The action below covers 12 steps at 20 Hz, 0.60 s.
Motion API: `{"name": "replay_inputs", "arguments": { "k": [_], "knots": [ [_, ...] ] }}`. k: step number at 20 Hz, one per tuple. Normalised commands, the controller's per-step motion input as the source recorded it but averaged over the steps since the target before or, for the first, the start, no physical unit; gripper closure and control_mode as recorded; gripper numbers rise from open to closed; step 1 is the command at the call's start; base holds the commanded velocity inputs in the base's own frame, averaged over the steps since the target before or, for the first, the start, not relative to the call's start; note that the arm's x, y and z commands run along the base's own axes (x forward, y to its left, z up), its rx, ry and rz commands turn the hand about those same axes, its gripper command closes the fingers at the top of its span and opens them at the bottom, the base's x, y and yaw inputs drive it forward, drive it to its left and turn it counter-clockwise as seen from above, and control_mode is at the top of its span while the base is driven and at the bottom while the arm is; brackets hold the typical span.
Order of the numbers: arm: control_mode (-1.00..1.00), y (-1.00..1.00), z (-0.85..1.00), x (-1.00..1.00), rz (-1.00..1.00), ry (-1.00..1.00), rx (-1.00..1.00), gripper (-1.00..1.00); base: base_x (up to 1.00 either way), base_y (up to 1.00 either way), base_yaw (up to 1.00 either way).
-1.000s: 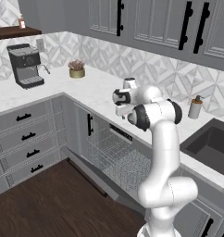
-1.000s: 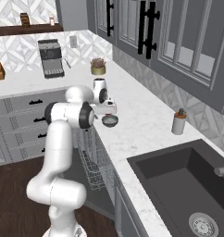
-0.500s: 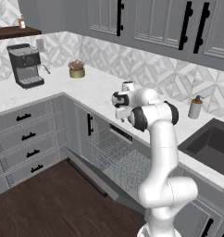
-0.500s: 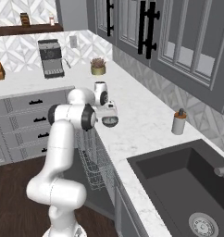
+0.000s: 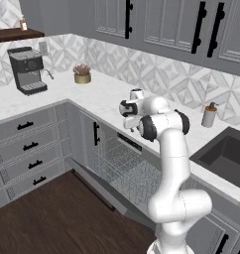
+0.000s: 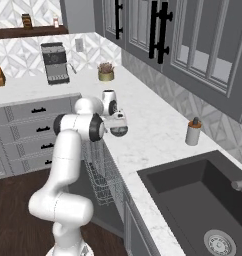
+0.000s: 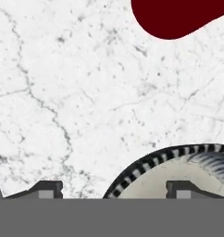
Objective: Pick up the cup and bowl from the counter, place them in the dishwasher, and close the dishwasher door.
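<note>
1. The gripper (image 7: 113,187) points straight down over the tabletop (image 7: 63,92) at the bowl (image 7: 178,171). Its tips stand wide apart and hold nothing; one tip sits inside the bowl, the other outside the rim on bare marble. That straddle suits a pinch on the bowl's wall, which I judge to be the step in hand.
2. The bowl rests flat on the tabletop near the front edge, just beside the hand in the right base view (image 6: 118,131), right above the dishwasher (image 5: 127,168).
3. The cup (image 7: 176,18) is near the bowl but apart from it; whether it stands or lies I cannot tell. It waits its turn.
4. The door (image 5: 102,196) hangs down open, rack (image 6: 100,175) exposed, so both things can drop in before closing.
5. Risk: a thin curved rim may slip from the tips.
</note>
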Motion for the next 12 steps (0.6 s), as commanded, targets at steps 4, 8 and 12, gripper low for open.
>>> {"name": "replay_inputs", "arguments": {
  "k": [4, 8, 12],
  "knots": [
    [-1.00, 0.00, 0.00, 0.01, 0.03, 0.00, 0.00, 1.00, 0.00, 0.00, 0.00],
    [-1.00, 0.20, 0.21, -0.29, 0.00, 0.00, -0.09, 1.00, 0.00, 0.00, 0.00],
    [-1.00, 0.62, 0.39, -0.44, -0.02, -0.02, -0.23, 1.00, 0.00, 0.00, 0.00]
  ]
}}
